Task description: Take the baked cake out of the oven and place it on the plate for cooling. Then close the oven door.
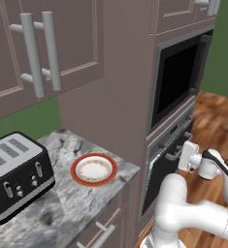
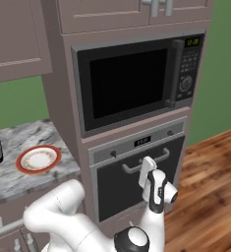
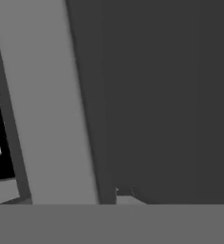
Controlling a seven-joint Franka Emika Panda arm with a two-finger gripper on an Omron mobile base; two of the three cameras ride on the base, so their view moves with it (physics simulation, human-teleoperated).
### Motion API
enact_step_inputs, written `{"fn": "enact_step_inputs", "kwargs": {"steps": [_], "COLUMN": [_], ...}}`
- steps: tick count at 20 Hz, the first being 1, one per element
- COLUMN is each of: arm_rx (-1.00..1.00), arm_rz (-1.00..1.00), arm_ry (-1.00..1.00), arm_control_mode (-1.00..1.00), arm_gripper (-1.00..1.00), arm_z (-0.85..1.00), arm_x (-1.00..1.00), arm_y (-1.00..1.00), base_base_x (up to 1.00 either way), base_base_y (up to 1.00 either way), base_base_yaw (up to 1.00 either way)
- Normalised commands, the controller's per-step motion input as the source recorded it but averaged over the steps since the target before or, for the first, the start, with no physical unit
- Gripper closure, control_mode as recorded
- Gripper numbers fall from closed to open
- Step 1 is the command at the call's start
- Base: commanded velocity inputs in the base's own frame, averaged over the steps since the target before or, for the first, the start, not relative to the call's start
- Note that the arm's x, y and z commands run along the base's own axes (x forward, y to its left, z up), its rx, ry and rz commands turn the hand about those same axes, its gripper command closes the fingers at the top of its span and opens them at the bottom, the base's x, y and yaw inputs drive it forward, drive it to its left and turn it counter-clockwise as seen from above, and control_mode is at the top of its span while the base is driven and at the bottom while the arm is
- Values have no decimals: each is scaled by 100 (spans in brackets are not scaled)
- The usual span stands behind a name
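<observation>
White arm links fill the lower right of the left base view, rising to the gripper (image 1: 187, 156), which is pressed up against the front of the oven (image 1: 170, 160). From this side the oven door (image 1: 156, 179) looks shut, and the fingers are hidden behind the white hand, so I cannot tell whether they have closed on anything. On the marble counter (image 1: 62, 203) the orange-rimmed plate (image 1: 93, 170) sits bare, just beside a black toaster (image 1: 16, 174), well apart from the gripper.

Seen from the right base view, the gripper (image 2: 145, 173) sits right at the silver bar handle (image 2: 145, 163) of the oven door (image 2: 136, 187), below the control strip and the black-windowed microwave (image 2: 131, 83). This view makes the handle and its position relative to the hand clear, which the left one does not; the plate (image 2: 38, 159) lies at the left on the counter.

Close against the door, the hand view gives a pale strip, probably the handle (image 3: 51, 109), running past dark glass, with one finger tip (image 3: 124, 191) at the bottom.

The baked cake is presumably behind the closed door. If the fingers have not properly wrapped the bar, a pull could slip off it and leave the door shut.
</observation>
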Motion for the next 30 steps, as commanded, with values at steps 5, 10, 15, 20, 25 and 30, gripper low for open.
{"fn": "enact_step_inputs", "kwargs": {"steps": [5,10,15,20,25,30], "arm_rx": [1,0,1,3,6,7], "arm_rz": [0,0,0,0,0,0], "arm_ry": [17,15,13,11,3,0], "arm_control_mode": [-100,-100,-100,-100,-100,-100], "arm_gripper": [100,100,100,100,100,100], "arm_z": [-100,-100,-100,-100,-99,-91], "arm_x": [-33,-43,-45,-45,-56,-58], "arm_y": [-54,-62,-70,-72,-83,-85], "base_base_x": [0,0,0,0,0,0], "base_base_y": [0,0,0,0,0,0], "base_base_yaw": [0,0,0,0,0,0]}}
